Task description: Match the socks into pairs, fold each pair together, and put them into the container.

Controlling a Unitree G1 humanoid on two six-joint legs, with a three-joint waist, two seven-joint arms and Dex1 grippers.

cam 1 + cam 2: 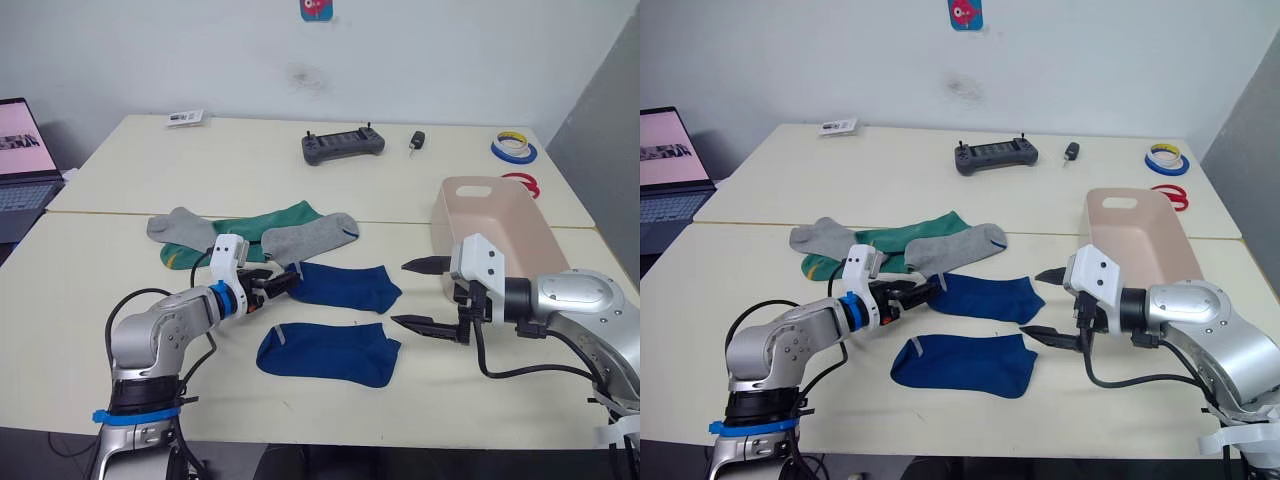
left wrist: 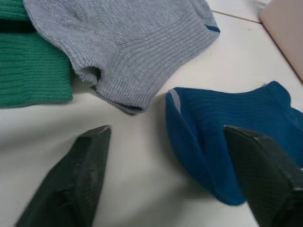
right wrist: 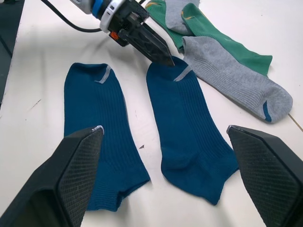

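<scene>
Two dark blue socks lie flat mid-table: the far one (image 1: 345, 284) and the near one (image 1: 328, 353) at its 6 o'clock, apart. The green socks (image 1: 262, 226) are partly hidden under two grey socks (image 1: 308, 237), at 10 o'clock. The left gripper (image 1: 283, 282), fingers apart, straddles the far blue sock's toe end. The right gripper (image 1: 421, 294), jaws wide, hovers at 3 o'clock, beside the bin (image 1: 492, 228), which is empty as far as can be seen.

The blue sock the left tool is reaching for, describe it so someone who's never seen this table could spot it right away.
Start at the pinkish-beige bin on the table's right side and look left. Two dark blue socks lie side by side there; it is the one farther from the robot, next to the grey sock. Its toe end sits at the tips of the open left tool, unlike the nearer blue sock.
</scene>
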